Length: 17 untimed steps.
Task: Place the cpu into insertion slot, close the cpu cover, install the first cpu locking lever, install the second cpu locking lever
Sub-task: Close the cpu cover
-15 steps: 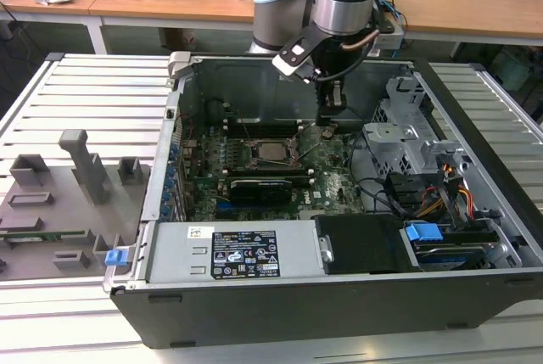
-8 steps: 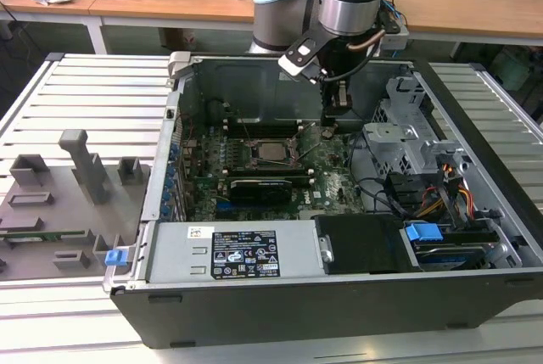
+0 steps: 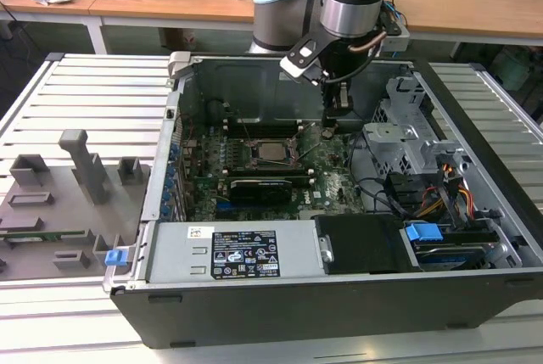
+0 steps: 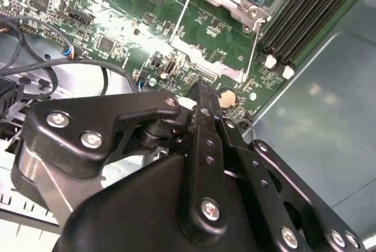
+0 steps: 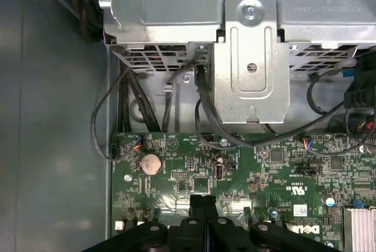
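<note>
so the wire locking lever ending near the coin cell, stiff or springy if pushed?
The locking lever is a long thin wire, so probably springy, flexing before it swings. Its smooth round metal may slip off the shut gripper. Likely light, but pinned at the socket frame, so it pivots.

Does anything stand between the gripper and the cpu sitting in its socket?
Nothing visible does. The shut gripper hangs over the motherboard beside the socket; between it and the cpu lie only low board parts and two thin wire levers.
</note>
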Each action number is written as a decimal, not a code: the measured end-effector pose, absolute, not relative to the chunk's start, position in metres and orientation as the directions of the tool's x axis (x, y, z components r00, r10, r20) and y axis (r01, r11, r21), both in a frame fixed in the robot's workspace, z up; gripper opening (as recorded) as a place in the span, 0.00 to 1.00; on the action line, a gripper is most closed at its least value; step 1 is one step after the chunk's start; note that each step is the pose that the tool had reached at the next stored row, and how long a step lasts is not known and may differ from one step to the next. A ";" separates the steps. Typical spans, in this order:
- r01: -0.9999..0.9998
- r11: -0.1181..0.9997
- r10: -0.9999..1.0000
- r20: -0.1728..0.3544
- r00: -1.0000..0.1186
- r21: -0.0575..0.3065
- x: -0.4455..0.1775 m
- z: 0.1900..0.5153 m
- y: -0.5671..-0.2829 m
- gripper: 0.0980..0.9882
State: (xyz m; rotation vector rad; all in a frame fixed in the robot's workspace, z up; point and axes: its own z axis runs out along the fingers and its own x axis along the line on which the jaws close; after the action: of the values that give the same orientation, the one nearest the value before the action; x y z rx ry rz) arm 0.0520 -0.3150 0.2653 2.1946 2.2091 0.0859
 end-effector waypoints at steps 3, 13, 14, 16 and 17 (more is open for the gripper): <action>0.997 0.048 0.999 0.020 -0.049 0.054 0.053 0.261 -0.315 0.01; 0.997 0.063 0.998 0.015 -0.064 0.052 0.039 0.255 -0.315 0.01; 0.997 0.063 0.998 0.015 -0.064 0.052 0.038 0.255 -0.315 0.01; 0.997 0.063 0.998 0.015 -0.064 0.052 0.037 0.255 -0.315 0.01; 0.997 0.063 0.998 0.015 -0.064 0.052 0.037 0.255 -0.315 0.01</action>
State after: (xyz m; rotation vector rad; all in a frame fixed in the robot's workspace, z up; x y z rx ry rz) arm 0.0365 -0.3150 0.2546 2.1320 2.2724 0.0750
